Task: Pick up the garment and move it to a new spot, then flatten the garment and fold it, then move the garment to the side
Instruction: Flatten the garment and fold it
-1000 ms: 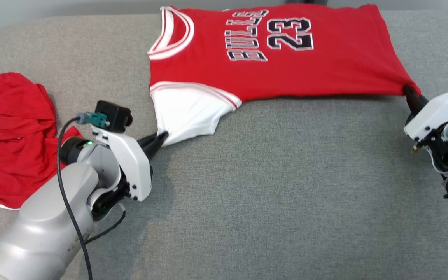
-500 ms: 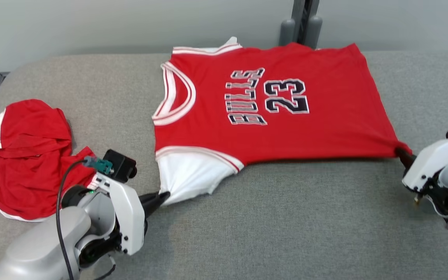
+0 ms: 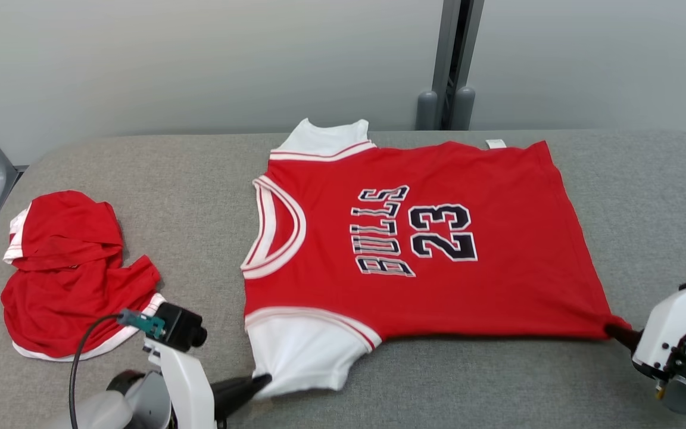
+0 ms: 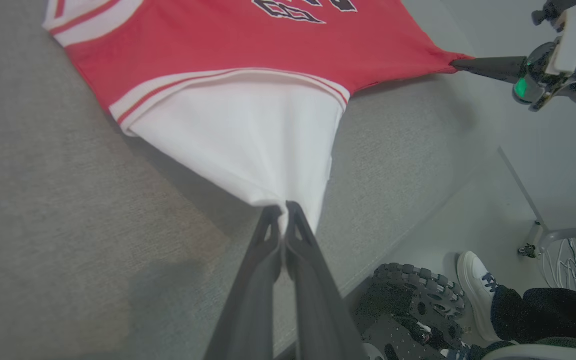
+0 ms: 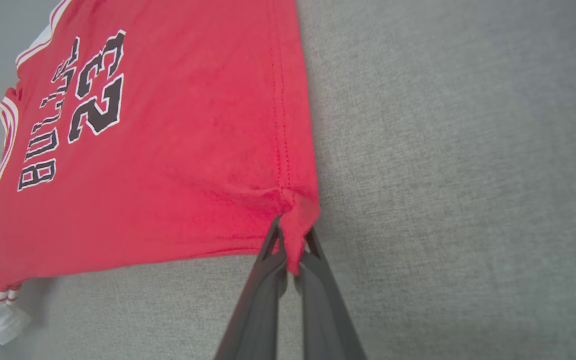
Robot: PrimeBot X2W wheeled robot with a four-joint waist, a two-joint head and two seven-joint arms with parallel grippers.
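L gripper [image 3: 264, 378] tight on jersey [image 3: 498, 202] sleeve, R gripper [image 3: 610, 328] tight on hem corner, arms low.

The red jersey [image 3: 426, 250] carries "BULLS" in black, white-edged letters, with the number "23" beside it; both read sideways in the head view.

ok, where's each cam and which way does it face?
Head view: on the head, facing down at red "BULLS 23" jersey on grey padded table; left gripper lower left, right gripper lower right.
Left wrist view: along left fingers shut on the white sleeve.
Right wrist view: along right fingers shut on the red hem corner.
Shared: head and left wrist both show the right gripper.
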